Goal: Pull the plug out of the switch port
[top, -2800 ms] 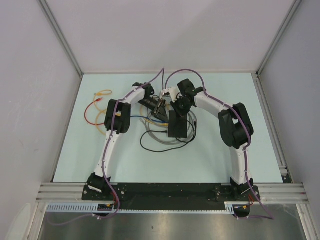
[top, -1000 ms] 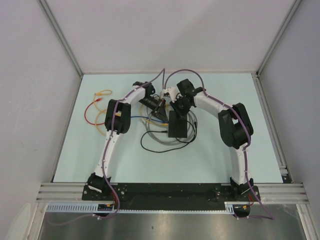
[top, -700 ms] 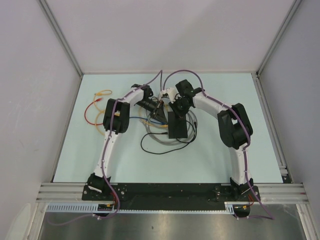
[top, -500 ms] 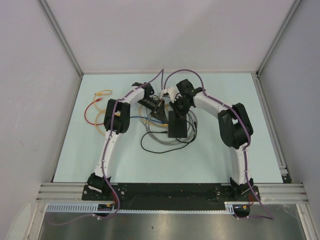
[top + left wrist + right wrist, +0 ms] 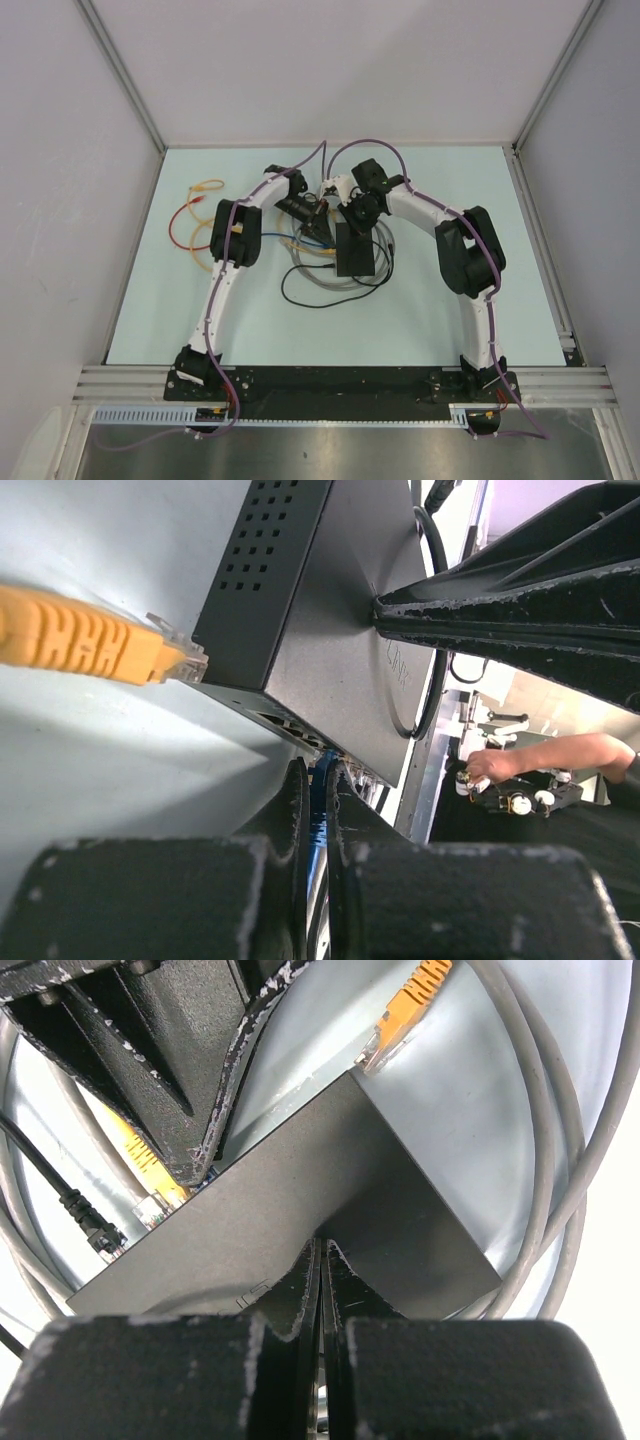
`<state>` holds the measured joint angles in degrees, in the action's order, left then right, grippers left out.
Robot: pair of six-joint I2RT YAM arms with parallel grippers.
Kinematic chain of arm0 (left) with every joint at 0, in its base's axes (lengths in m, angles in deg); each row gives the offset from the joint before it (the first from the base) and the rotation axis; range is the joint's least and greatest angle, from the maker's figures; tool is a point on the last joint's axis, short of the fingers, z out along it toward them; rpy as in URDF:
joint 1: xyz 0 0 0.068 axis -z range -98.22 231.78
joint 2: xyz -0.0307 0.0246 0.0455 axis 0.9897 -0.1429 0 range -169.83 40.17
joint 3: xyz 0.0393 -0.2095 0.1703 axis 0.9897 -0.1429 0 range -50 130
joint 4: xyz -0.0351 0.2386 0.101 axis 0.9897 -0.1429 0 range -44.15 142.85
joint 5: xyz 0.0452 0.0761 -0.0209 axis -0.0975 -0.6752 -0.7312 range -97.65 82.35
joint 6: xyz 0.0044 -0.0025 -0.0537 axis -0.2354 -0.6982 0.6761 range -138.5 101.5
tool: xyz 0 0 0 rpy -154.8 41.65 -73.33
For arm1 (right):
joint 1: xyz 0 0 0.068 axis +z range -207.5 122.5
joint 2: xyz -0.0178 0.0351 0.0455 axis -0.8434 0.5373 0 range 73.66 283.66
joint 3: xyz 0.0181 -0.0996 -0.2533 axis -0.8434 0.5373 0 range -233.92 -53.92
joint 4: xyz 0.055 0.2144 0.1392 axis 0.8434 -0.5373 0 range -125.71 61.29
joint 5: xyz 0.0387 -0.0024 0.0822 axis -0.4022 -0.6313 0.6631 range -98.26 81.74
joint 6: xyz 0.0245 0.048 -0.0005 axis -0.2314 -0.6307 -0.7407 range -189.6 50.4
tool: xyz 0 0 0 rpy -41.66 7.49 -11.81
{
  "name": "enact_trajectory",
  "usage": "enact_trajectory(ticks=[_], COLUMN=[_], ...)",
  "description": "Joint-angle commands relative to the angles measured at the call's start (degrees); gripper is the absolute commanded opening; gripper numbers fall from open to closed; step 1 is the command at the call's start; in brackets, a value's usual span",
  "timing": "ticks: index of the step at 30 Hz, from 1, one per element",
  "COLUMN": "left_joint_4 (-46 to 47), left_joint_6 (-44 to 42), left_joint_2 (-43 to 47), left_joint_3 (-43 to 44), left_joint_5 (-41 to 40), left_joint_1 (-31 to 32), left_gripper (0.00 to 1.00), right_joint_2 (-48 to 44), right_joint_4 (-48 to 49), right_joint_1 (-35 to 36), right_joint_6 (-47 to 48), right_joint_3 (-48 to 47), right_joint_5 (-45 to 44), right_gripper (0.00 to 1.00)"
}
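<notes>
The left tool (image 5: pixel 316 778), clenched on the blue plug (image 5: pixel 318 802) at the switch (image 5: pixel 330 630) port edge, has barely moved, so the plug seems still seated; the closed right tool (image 5: pixel 321 1250) presses the switch top.

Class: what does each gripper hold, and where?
Left gripper: the blue cable, at its plug end by the switch. Right gripper: nothing; shut tips rest on the switch.

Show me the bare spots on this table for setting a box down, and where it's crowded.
Bare table: the far strip along the back wall; the right side between the right arm and the rail; the near strip between the cable loops and the base bar. Crowded: the middle around the switch, and the left by the yellow cables.
</notes>
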<state>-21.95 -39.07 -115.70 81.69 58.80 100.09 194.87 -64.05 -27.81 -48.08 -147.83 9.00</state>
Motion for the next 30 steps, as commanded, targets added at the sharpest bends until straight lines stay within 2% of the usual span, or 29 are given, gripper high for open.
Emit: enact_trajectory(ticks=[1, 6, 10, 11, 12, 15, 19, 21, 22, 23, 24, 25, 28, 30], left_joint_4=[1.26, -0.25, -0.96, 0.0, 3.58, 5.38, 2.47, 5.35, 6.68, 7.65, 9.48, 10.63, 15.21, 16.61], left_joint_6=[-2.7, -7.1, -3.79, -1.85, -0.27, 0.89, -3.93, -4.12, -2.9, -2.63, -2.19, -0.45, 4.3, 5.19], left_joint_2=[0.57, 2.59, -0.82, -1.45, -1.45, 0.22, 2.66, 5.22, 6.45, 8.37, 9.18, 10.23, 15.15, 20.24], left_joint_3=[-0.47, -8.21, -0.33, 3.96, 4.61, 3.83, 1.12, -0.73, -2.05, -1.97, -1.8, -1.45, -0.83, -0.57], left_joint_5=[-6.43, -8.27, -9.68, -9.85, -10.03, -10.21, -5.64, -5.37, -5.55, -5.72, -5.72, -5.9, -5.38, -4.93], left_joint_1=[-1.25, -1.08, -1.78, -2.04, -2.22, -2.4, -2.48, -2.48, -2.48, -2.48, -2.57, -2.83, -3.97, -4.68], left_gripper=[0.0, 0.0, 0.0, 0.0, 0.0, 0.0, 0.0, 0.0, 0.05, 0.15, 0.26, 0.43, 0.55, 0.57], right_joint_2=[5.53, 5.71, 5.88, 5.8, 5.88, 5.53, 5.53, 5.53, 5.7, 5.79, 5.88, 6.14, 6.15, 6.23], right_joint_4=[-8.44, -8.35, -8.52, -8.53, -8.61, -8.61, -8.44, -8.53, -8.44, -8.61, -8.53, -8.61, -8.53, -8.35], right_joint_1=[0.36, 0.37, 0.37, 0.37, 0.45, 0.45, 0.45, 0.54, 0.45, 0.45, 0.54, 0.45, 0.37, 0.37], right_joint_6=[1.07, 1.07, 0.98, 1.07, 1.07, 1.07, 0.98, 0.98, 0.98, 1.07, 1.07, 1.16, 1.07, 1.07], right_joint_3=[3.82, 3.65, 3.47, 3.47, 3.47, 3.64, 3.91, 3.73, 3.65, 3.47, 3.38, 3.38, 3.21, 3.29], right_joint_5=[-3.98, -3.98, -3.9, -3.9, -3.81, -3.9, -3.9, -3.9, -3.9, -3.9, -3.9, -3.9, -3.81, -3.81], right_gripper=[0.0, 0.0, 0.0, 0.0, 0.0, 0.0, 0.0, 0.0, 0.0, 0.0, 0.0, 0.0, 0.0, 0.0])
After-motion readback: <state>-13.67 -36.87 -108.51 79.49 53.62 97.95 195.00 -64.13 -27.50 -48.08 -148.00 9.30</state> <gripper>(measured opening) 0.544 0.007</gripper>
